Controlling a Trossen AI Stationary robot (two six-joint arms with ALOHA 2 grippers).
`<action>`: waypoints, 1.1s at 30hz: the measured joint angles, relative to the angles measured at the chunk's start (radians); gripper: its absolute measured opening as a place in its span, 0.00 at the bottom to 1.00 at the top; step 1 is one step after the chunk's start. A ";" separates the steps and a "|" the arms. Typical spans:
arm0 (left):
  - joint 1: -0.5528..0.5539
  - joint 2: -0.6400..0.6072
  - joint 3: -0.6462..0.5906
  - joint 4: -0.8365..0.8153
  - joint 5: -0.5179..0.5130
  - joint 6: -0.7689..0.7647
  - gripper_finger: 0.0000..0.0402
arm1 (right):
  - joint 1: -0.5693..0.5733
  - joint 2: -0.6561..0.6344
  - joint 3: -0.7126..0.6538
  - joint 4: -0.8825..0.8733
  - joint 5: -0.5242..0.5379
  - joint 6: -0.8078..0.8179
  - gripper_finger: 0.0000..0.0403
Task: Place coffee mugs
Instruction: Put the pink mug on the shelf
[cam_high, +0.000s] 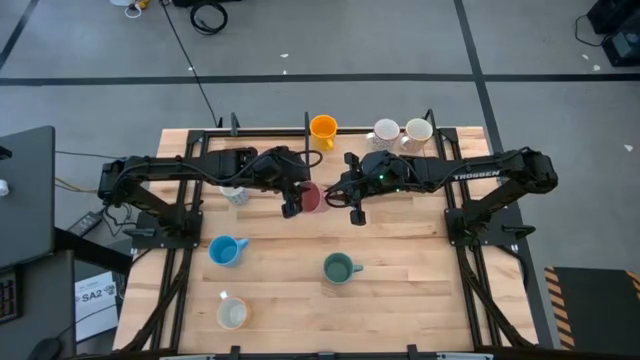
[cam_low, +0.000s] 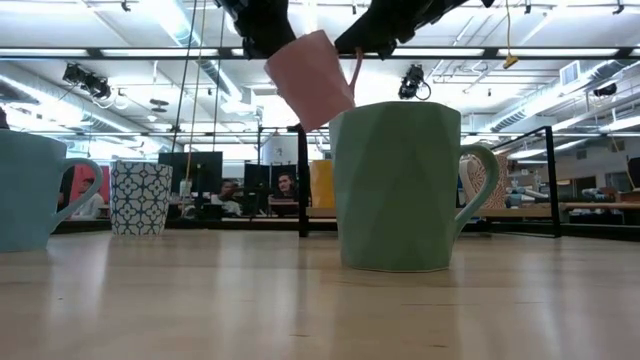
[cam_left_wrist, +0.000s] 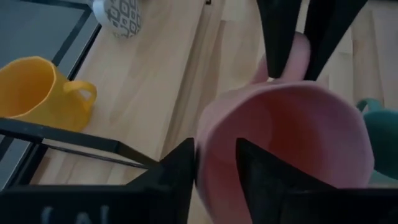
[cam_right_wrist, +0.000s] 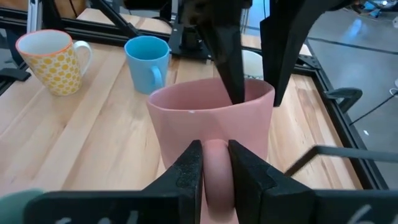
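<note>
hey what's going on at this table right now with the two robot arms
Both arms meet over the middle of the table at a pink mug, held up in the air and tilted. The right gripper is clamped on the mug's handle, while the left gripper straddles the rim with its fingers apart. It looks like a handover between the arms. Other mugs stand around: a green mug, a blue mug and an orange mug.

Grey floor (cam_high: 400, 45) with dark tape lines, wooden table (cam_high: 400, 290), ceiling strip lights (cam_low: 120, 40) (open-plan workspace), seated people (cam_low: 285, 185).
</note>
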 joint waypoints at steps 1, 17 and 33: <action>0.000 0.000 0.000 0.009 0.000 0.001 0.34 | -0.004 -0.006 0.000 -0.012 0.000 0.003 0.16; 0.000 0.001 0.000 0.138 -0.014 0.046 0.40 | -0.031 -0.249 0.000 -0.287 0.079 0.095 0.16; 0.000 0.002 0.000 0.137 -0.019 0.046 0.40 | -0.030 -0.390 -0.222 -0.211 0.380 0.318 0.16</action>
